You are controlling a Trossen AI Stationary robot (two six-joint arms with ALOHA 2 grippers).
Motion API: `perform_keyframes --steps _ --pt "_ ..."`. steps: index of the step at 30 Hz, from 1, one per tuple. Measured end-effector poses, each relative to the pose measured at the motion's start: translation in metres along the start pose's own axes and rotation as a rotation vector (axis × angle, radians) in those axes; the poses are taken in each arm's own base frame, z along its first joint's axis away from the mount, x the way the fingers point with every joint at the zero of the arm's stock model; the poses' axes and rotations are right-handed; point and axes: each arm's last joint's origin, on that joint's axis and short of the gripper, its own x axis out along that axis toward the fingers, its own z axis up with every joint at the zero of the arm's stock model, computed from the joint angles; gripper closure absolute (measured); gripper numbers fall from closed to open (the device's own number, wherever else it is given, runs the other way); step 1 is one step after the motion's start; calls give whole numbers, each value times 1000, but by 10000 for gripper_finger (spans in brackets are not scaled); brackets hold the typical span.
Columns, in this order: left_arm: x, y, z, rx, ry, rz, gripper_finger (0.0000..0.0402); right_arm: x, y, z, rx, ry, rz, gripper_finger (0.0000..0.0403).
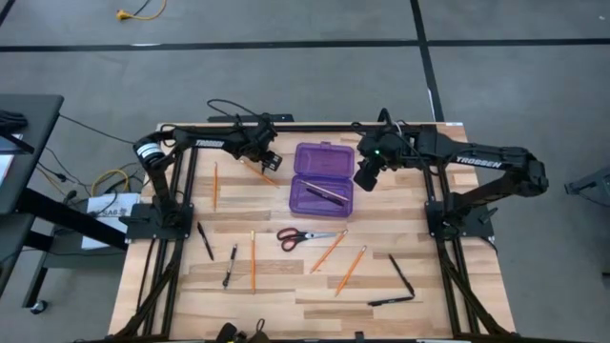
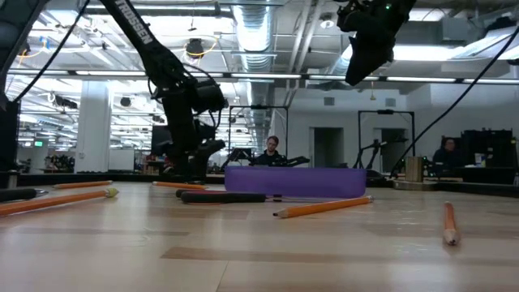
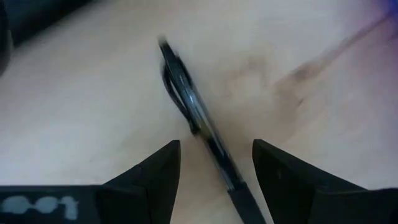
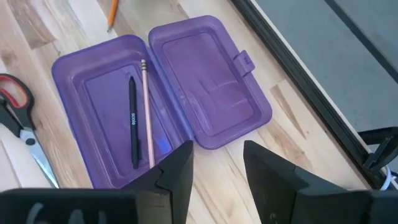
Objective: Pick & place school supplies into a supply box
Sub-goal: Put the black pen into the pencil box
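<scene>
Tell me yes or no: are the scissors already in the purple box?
No, the scissors lie on the table beside the open supply box, which holds only a pen and a pencil.

Both grippers — left (image 3: 216, 165), right (image 4: 217, 163) — open

Grey floor (image 1: 286, 76), ceiling ducts (image 2: 251, 32) (lit)

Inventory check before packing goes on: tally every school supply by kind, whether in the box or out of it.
Pencils: 6 (1 in the purple box)
Black pens: 6 (1 in the box)
Scissors: 1
Total: 13
</scene>
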Motion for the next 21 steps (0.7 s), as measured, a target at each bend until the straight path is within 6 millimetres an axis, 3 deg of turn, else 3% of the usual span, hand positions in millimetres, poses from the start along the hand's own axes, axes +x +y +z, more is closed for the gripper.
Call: perform_keyframes --steps 3,10,21 --pt "11 -3 -2 7 37 15 211 -1 3 0 -9 -1 7 267" --pt "9 -11 2 62 44 34 235 -2 6 -1 -15 -2 16 267" --pt "8 -13 2 114 83 9 373 -2 6 -1 -5 -2 16 267"
